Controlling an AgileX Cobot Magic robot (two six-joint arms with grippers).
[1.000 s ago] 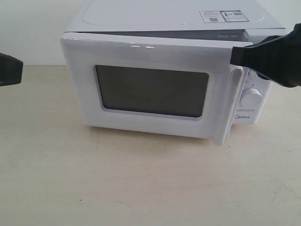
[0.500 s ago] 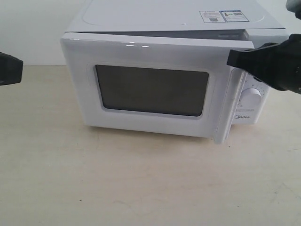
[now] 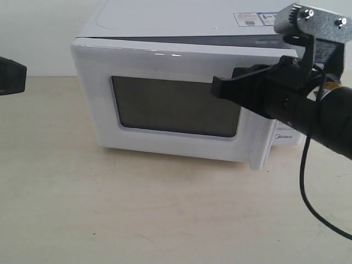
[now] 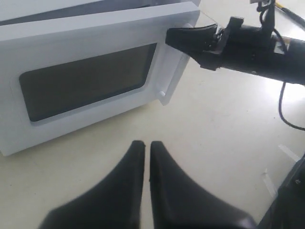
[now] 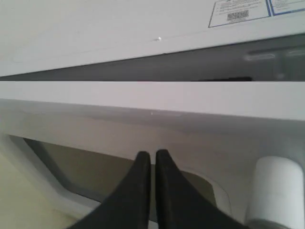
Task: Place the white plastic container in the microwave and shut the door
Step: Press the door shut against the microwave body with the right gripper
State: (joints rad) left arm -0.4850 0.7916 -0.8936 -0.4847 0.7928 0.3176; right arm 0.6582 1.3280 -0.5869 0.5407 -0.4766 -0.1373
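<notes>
**Door nearly shut**

We cannot see the container; presumably it sits inside the microwave (image 3: 192, 16). The door (image 3: 165, 60) lies lengthwise across the microwave's front, facing outward, its free end slightly ajar. The right gripper (image 3: 217, 87), pressed together, is near that end. The left gripper (image 4: 143, 143), also pressed together, hangs off the hinge side.

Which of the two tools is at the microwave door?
The right tool: its tip is in front of the door. The left tool hangs off to the side, clear of the microwave.
</notes>
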